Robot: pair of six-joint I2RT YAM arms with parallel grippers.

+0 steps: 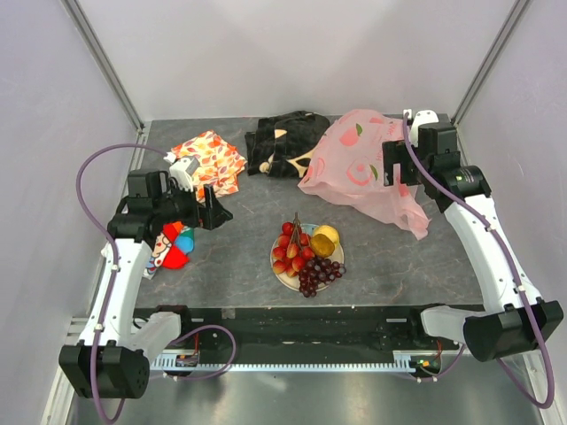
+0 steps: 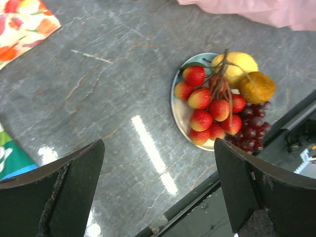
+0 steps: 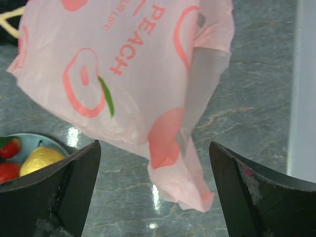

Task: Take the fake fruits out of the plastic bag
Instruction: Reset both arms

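The fake fruits lie on a small plate [image 1: 277,266] at the table's middle front: red fruits [image 1: 292,248] on brown stems, a yellow lemon-like fruit [image 1: 326,236] and purple grapes [image 1: 320,273]. The left wrist view shows the red fruits [image 2: 212,108], lemon [image 2: 237,66] and grapes [image 2: 252,131]. The pink plastic bag [image 1: 354,164] lies slack at the back right. My right gripper [image 1: 396,180] hovers open over its right part, the bag's corner [image 3: 133,74] below its open jaws [image 3: 155,192]. My left gripper [image 1: 215,211] is open and empty [image 2: 158,192], left of the plate.
An orange leaf-print cloth [image 1: 210,159] and a black patterned cloth [image 1: 283,142] lie at the back. A red-and-blue printed cloth [image 1: 173,246] lies under my left arm. Enclosure walls stand on three sides. A black rail [image 1: 292,323] runs along the front edge.
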